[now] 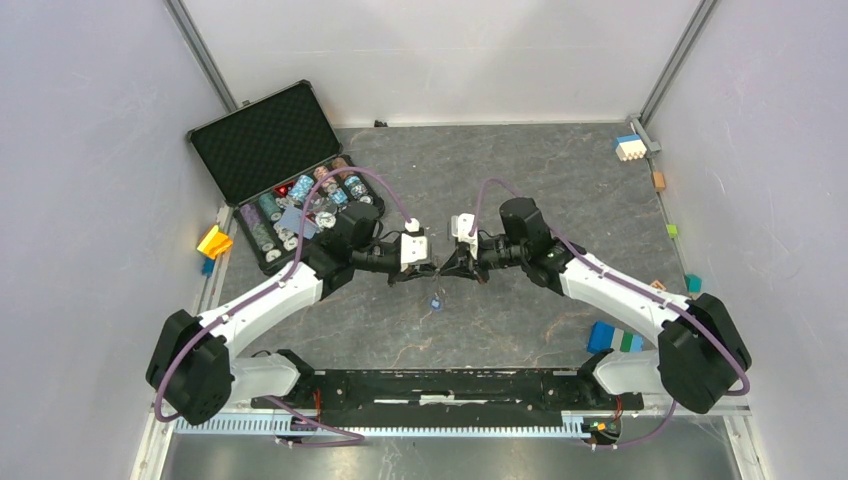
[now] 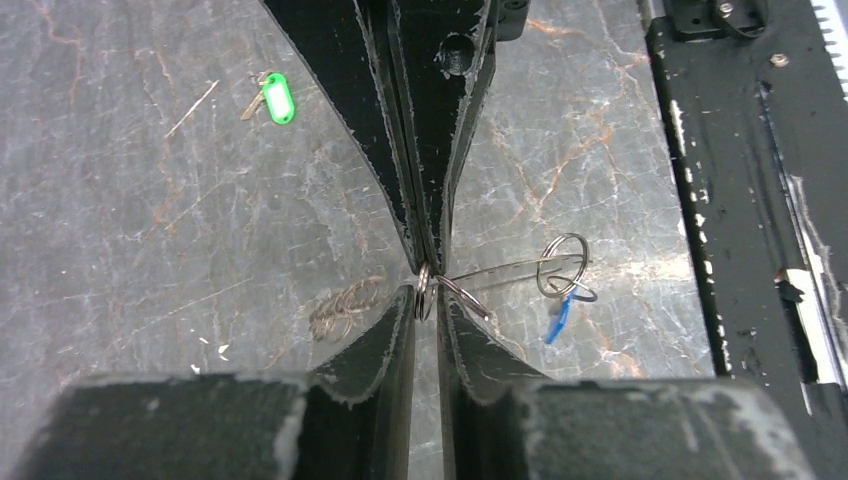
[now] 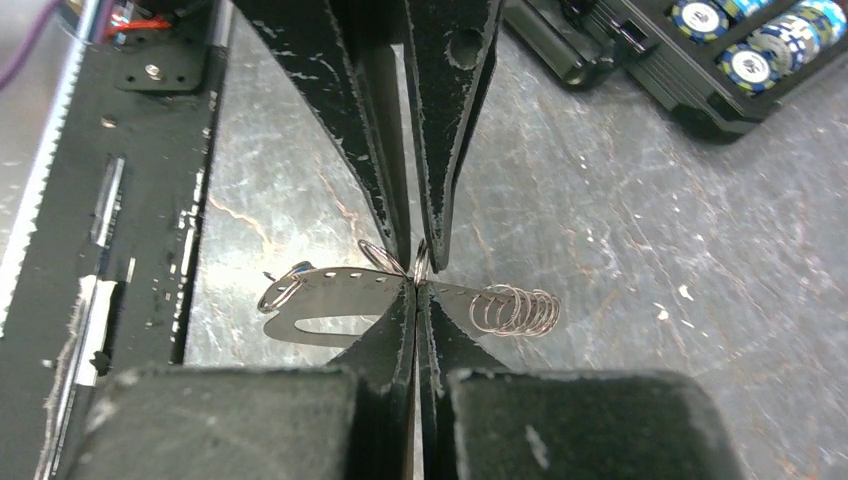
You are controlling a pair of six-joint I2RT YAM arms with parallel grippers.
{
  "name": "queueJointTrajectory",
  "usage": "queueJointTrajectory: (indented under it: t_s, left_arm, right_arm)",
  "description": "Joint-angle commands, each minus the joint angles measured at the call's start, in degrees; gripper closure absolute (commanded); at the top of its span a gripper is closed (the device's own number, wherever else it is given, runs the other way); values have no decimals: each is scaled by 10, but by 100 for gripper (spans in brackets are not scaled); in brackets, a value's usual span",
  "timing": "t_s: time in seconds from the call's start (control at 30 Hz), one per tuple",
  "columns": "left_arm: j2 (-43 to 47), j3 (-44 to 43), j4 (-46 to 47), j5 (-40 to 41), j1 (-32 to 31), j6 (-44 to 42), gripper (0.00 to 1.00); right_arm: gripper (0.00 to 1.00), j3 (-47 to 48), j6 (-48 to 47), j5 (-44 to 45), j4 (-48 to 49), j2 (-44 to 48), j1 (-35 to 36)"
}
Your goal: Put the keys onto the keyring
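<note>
A flat, slotted metal plate with small wire rings formed the keyring (image 3: 515, 312). It sat over the middle of the marbled grey surface (image 1: 520, 190), where your two arms met tip to tip. Your right hand (image 3: 416, 288) was pressed together, pinching the keyring beside the bunched rings. Your left hand (image 2: 427, 295) showed a narrow gap around a wire ring; whether it gripped could not be told. The blue-tagged metal key (image 2: 558, 315) hung at the keyring. The green-tagged metal key (image 2: 278, 100) lay well apart on the surface.
</note>
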State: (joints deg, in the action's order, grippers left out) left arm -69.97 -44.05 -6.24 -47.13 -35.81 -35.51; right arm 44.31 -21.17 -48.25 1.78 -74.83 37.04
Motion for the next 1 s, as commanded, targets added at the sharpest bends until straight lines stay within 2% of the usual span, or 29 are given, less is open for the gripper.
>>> queueJointTrajectory:
  t_s: [0.0, 0.2, 0.3, 0.57, 0.97]
  left_arm:
    - [8, -23, 10, 34, -3, 7, 75]
    - [0, -51, -18, 47, -3, -15, 61]
    - [-2, -50, -12, 49, -3, -19, 60]
    - [-14, -47, -9, 36, -3, -42, 72]
    - [-33, -53, -9, -3, -4, -53, 83]
  right_arm:
    - [100, 55, -52, 69, -68, 18, 18]
    - [100, 85, -65, 110, -111, 15, 40]
    - [100, 92, -69, 122, -124, 14, 44]
    - [100, 95, -65, 115, -129, 13, 45]
    - [100, 94, -60, 106, -123, 10, 45]
